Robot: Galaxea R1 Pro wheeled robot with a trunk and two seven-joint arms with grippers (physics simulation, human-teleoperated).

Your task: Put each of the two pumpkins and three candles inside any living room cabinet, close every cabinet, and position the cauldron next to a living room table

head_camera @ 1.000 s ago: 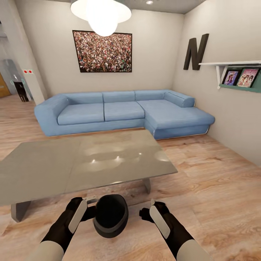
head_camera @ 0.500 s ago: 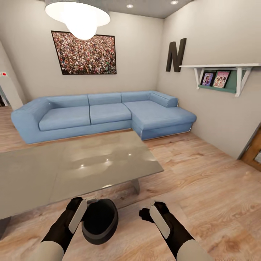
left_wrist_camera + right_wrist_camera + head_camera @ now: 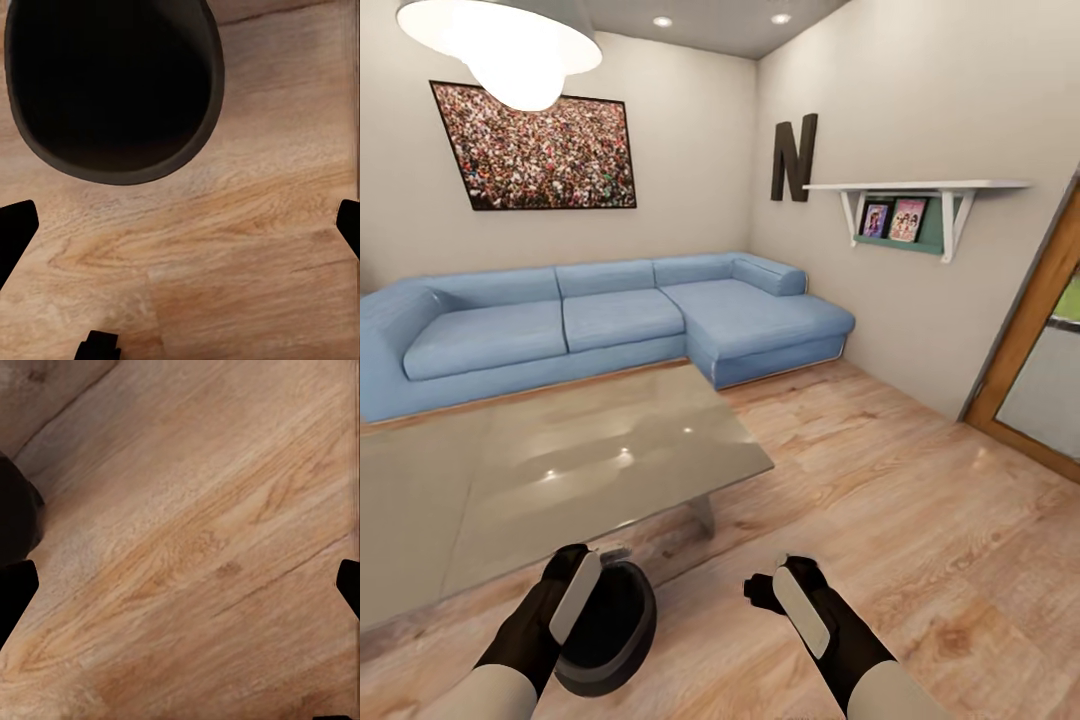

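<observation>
We see the black cauldron [image 3: 603, 630] on the wood floor beside the grey coffee table [image 3: 540, 480], just ahead of our left gripper [image 3: 180, 225]; both it and the right gripper [image 3: 180, 585] are spread wide, holding nothing, apparently having set it down

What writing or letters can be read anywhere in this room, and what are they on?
"N": one big dark letter mounted on the right-hand wall.
Two framed pictures on the white wall shelf: any print is too small to read.
Large framed picture above the sofa: no words legible.
</observation>
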